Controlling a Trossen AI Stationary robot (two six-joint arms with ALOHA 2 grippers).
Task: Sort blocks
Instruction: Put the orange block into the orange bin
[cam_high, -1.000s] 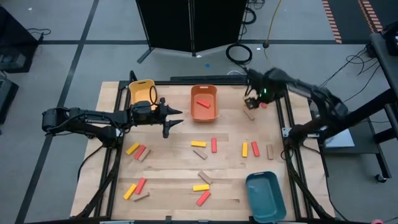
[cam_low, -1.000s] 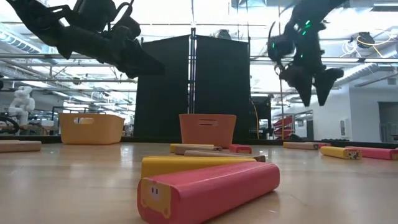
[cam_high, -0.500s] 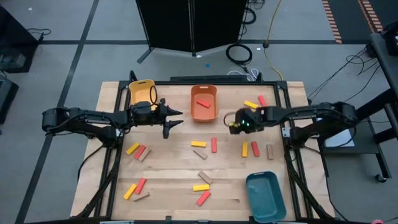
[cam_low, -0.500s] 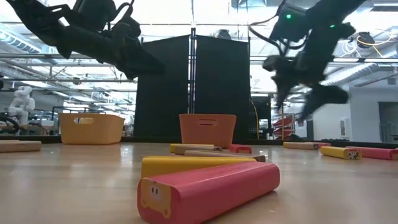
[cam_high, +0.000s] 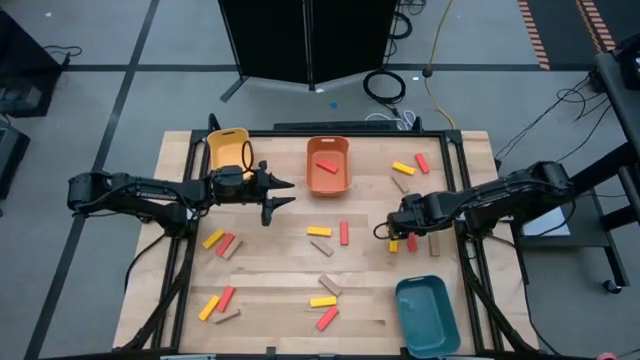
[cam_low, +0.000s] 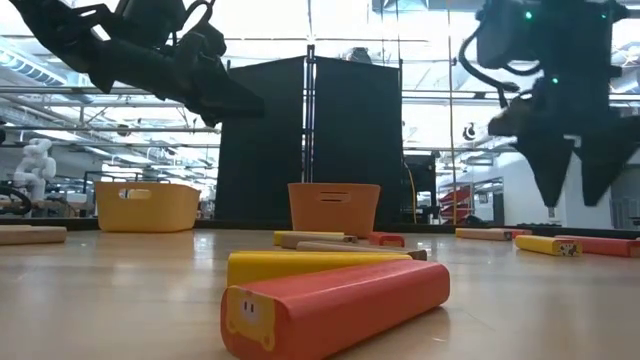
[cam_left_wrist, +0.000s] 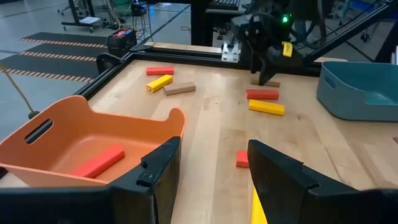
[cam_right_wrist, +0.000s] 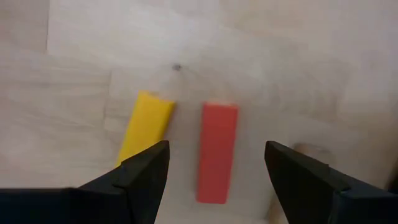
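Note:
Small red, yellow and tan blocks lie flat in groups on the wooden table. My right gripper is open and points down, clear of the table, over a yellow block and a red block that lie side by side; a tan block lies beside them. It also shows in the low view. My left gripper is open and empty, held level above the table between the yellow bin and the orange bin. One red block lies in the orange bin.
A teal bin stands at the near right. Other block groups lie at the far right, in the middle, at the left, the near left and the near middle. A black frame edges the table.
My right gripper has swung from the far right corner toward the table's near edge, passing beside the orange bin, and now stands pointing down over the yellow and red pair.

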